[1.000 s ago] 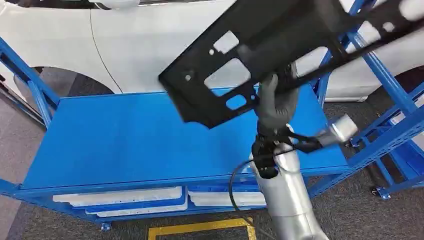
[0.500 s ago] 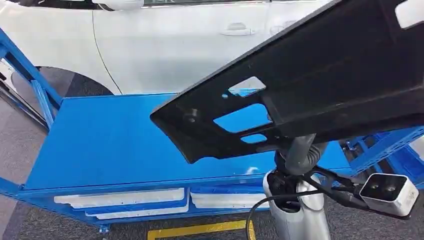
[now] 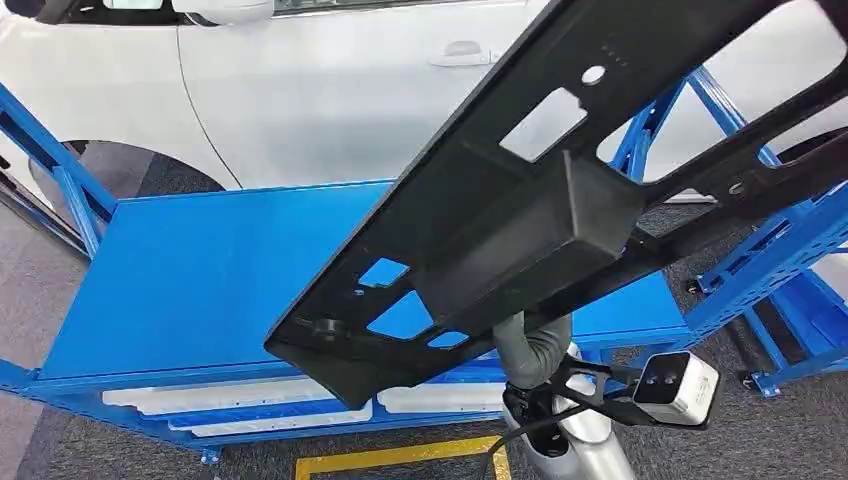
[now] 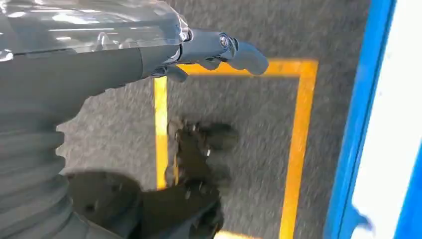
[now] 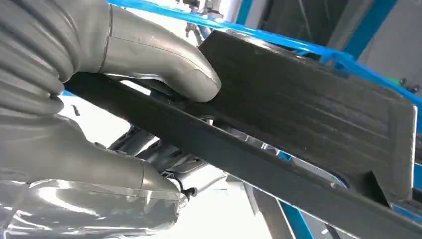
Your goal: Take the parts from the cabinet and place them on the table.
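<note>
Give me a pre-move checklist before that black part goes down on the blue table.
1. Grip: right hand holds the black part, thumb on top of its edge: ok.
2. Landing spot: the blue table top looks bare beneath the part: ok.
3. Part attitude: tilted, far end raised high: not ok for laying flat.
4. Clearance to the blue rack on the right: cannot tell.
5. Left hand hangs over the floor, holding nothing: ok.

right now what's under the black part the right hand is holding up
Under the black part, the blue table top shows bare at the left and through its cutouts. The right hand grips it from below. Table surface directly behind the part is bare.
</note>
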`<move>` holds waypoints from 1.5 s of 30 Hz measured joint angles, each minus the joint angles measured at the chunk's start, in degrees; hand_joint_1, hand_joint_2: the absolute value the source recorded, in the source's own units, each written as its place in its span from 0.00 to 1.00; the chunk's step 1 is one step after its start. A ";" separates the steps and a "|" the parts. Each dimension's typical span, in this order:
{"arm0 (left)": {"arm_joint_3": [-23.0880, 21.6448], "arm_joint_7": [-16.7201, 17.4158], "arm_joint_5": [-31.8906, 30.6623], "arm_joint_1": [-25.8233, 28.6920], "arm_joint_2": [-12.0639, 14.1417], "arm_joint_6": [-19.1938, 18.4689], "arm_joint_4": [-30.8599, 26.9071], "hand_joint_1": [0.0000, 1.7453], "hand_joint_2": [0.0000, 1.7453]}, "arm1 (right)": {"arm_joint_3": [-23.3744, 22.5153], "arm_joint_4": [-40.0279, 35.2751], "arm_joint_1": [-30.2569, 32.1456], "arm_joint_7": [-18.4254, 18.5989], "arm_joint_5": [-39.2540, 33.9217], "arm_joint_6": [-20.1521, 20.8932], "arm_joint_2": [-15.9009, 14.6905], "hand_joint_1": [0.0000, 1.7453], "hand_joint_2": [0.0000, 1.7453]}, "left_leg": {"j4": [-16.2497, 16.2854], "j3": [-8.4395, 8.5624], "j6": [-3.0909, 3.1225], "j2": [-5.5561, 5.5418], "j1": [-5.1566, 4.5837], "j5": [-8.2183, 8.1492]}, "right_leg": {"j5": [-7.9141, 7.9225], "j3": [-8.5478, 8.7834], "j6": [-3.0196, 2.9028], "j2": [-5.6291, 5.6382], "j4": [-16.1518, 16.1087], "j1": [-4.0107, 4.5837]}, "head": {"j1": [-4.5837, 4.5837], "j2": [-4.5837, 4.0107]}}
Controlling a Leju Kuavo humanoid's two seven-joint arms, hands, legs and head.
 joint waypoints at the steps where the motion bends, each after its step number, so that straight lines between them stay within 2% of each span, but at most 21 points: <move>1: 0.00 0.13 0.00 0.03 -0.04 0.02 0.00 0.00 1.00 | 0.07 0.28 0.00 -0.15 0.71 -0.58 -0.06 0.92 1.00 | 3.42 -1.22 -0.13 0.00 0.06 -1.98 | 0.17 -0.23 -0.06 -0.07 0.01 0.11 | 0.00 0.00; 7: 0.00 0.19 0.00 0.05 -0.04 0.02 0.00 0.00 1.00 | 0.09 0.39 0.00 -0.19 1.02 -0.80 -0.09 0.92 1.00 | 4.89 -1.74 -0.18 0.01 0.06 -2.77 | 0.26 -0.34 -0.10 -0.09 0.02 0.17 | 0.00 0.00; 8: 0.00 0.61 0.00 0.27 -0.07 0.11 0.00 0.00 1.00 | 0.09 0.98 0.01 -0.28 2.86 -2.40 -0.24 0.92 1.00 | 11.71 -3.83 -0.30 0.01 0.05 -5.62 | 0.88 -1.18 -0.17 -0.12 0.07 0.45 | 0.00 0.00; 9: 0.00 0.68 0.00 0.36 -0.06 0.15 0.00 0.00 1.00 | 0.09 1.14 0.03 -0.28 3.21 -2.58 -0.31 0.92 1.00 | 11.67 -3.45 -0.26 0.01 0.05 -5.39 | 1.10 -1.45 -0.13 -0.12 0.08 0.52 | 0.00 0.00; 10: 0.00 0.83 0.00 0.48 -0.07 0.15 0.00 0.00 1.00 | 0.09 1.38 0.03 -0.30 3.65 -2.64 -0.44 0.92 1.00 | 8.74 -1.33 -0.05 0.01 0.04 -3.90 | 1.46 -1.89 -0.08 -0.08 0.13 0.61 | 0.00 0.00; 11: 0.11 0.92 0.00 0.43 -0.07 0.15 0.00 0.00 1.00 | 0.06 1.73 0.04 -0.39 3.08 -1.59 -0.74 0.92 1.00 | -7.04 7.98 1.00 -0.03 -0.54 0.48 | 2.65 -2.78 0.82 0.00 0.35 1.03 | 0.00 0.00; 15: 0.81 0.92 0.00 1.27 -0.50 -0.02 0.00 0.00 1.00 | 0.02 2.38 0.04 -0.41 3.49 -0.85 -1.42 0.92 1.00 | -7.29 6.94 2.48 0.13 -0.27 2.49 | 3.66 -3.16 2.39 0.10 0.26 0.68 | 0.02 0.00; 17: 0.94 1.16 0.00 1.21 -0.59 -0.13 0.00 0.00 1.00 | -0.15 2.36 0.08 -0.44 3.98 -0.06 -1.77 0.92 1.00 | -7.25 5.85 3.39 0.37 -0.38 3.64 | -1.98 -5.03 2.79 0.09 4.66 0.40 | 0.00 0.00; 19: 0.96 1.62 0.00 1.45 -0.66 -0.13 0.00 0.00 1.00 | -0.33 2.38 0.21 -0.44 4.28 0.86 -2.12 0.92 1.00 | -7.15 4.34 3.46 0.47 -0.49 4.72 | -8.08 -7.64 3.26 0.08 13.92 0.21 | 0.02 0.00; 20: 0.96 1.79 0.00 1.59 -0.70 -0.09 0.00 0.00 1.00 | -0.37 2.38 0.32 -0.44 4.21 1.18 -2.34 0.92 1.00 | -6.97 3.50 3.41 0.52 -0.52 5.19 | -9.28 -8.27 3.42 0.08 17.50 0.13 | 0.00 0.00; 22: 0.96 2.18 0.00 1.83 -0.92 0.20 0.00 0.00 1.00 | -0.52 2.38 0.37 -0.44 4.15 1.44 -2.64 0.92 1.00 | -6.48 1.93 3.21 0.55 -0.50 5.95 | -7.34 -5.98 3.54 0.06 17.05 0.01 | 0.02 0.00; 24: 0.96 2.51 0.00 1.89 -1.16 0.50 0.00 0.00 1.00 | -0.61 2.38 0.22 -0.44 4.00 1.77 -2.91 0.92 1.00 | -5.88 0.59 2.90 0.52 -0.48 6.57 | -4.04 0.84 3.23 0.05 7.92 -0.04 | 0.00 0.00; 26: 0.96 2.84 0.00 1.90 -1.35 0.66 0.00 0.00 1.00 | -0.70 2.36 -0.04 -0.41 3.84 1.88 -3.08 0.92 1.00 | -5.20 -0.23 2.32 0.43 -0.77 7.06 | -5.63 5.90 2.63 0.07 -0.13 0.45 | 0.00 0.00; 30: 0.96 3.17 0.00 2.32 -1.44 0.83 0.00 0.00 1.00 | -1.55 2.05 0.73 -0.48 3.58 2.34 -3.67 0.92 1.00 | -5.90 -0.40 0.69 0.39 -0.69 8.74 | -3.75 4.79 0.96 0.03 -0.29 0.35 | -0.02 0.00; 32: 0.96 3.39 0.00 2.46 -1.44 0.83 0.02 0.00 1.00 | -1.84 1.77 1.01 -0.50 3.62 2.99 -3.83 0.92 1.00 | -2.37 -1.83 0.45 0.31 -0.37 3.36 | -2.40 3.59 -0.05 -0.29 -0.52 0.20 | -0.02 0.00; 34: 0.96 3.54 0.00 2.52 -1.51 0.81 0.02 0.00 1.00 | -2.12 1.66 1.54 -0.50 3.69 4.03 -3.93 0.92 1.00 | 5.76 -3.98 0.02 0.33 -0.25 -2.84 | -1.23 2.08 -0.22 -0.29 -0.48 0.33 | -0.02 0.00; 36: 0.96 3.54 0.00 2.54 -1.53 0.83 0.02 0.00 1.00 | -2.56 1.62 2.11 -0.50 4.02 5.00 -3.98 0.92 1.00 | 11.92 -4.68 -0.22 0.34 -0.25 -4.20 | 0.04 0.28 -0.14 -0.29 -0.29 0.47 | -0.02 0.00; 39: 0.96 3.54 0.02 2.49 -1.40 0.83 0.02 0.00 1.00 | -3.13 1.53 2.59 -0.50 4.85 5.47 -4.00 0.92 1.00 | 4.97 1.93 0.19 0.33 -0.29 1.52 | 1.72 -2.07 0.21 -0.27 0.01 0.54 | -0.02 0.00; 40: 0.96 3.52 0.00 2.41 -1.35 0.83 0.04 0.00 1.00 | -3.35 1.33 2.72 -0.50 5.18 5.51 -4.00 0.92 1.00 | -0.79 6.20 0.57 0.30 -0.31 1.86 | 2.33 -2.62 0.42 -0.23 0.18 0.57 | -0.02 0.00; 41: 0.96 3.52 0.00 2.29 -1.18 0.83 0.04 0.00 1.00 | -3.45 1.13 2.85 -0.50 5.50 5.53 -4.00 0.92 1.00 | -6.21 10.03 0.99 0.27 -0.62 -0.13 | 2.72 -2.97 0.76 -0.20 0.33 0.82 | -0.02 0.00; 45: 0.92 3.80 0.00 2.36 -1.00 0.81 0.07 0.00 1.00 | -3.63 0.92 3.27 -0.50 6.69 5.62 -3.96 0.92 1.00 | -7.78 9.39 2.34 0.19 -1.05 0.70 | 4.89 -3.02 2.24 -0.26 -0.37 0.60 | -0.02 0.00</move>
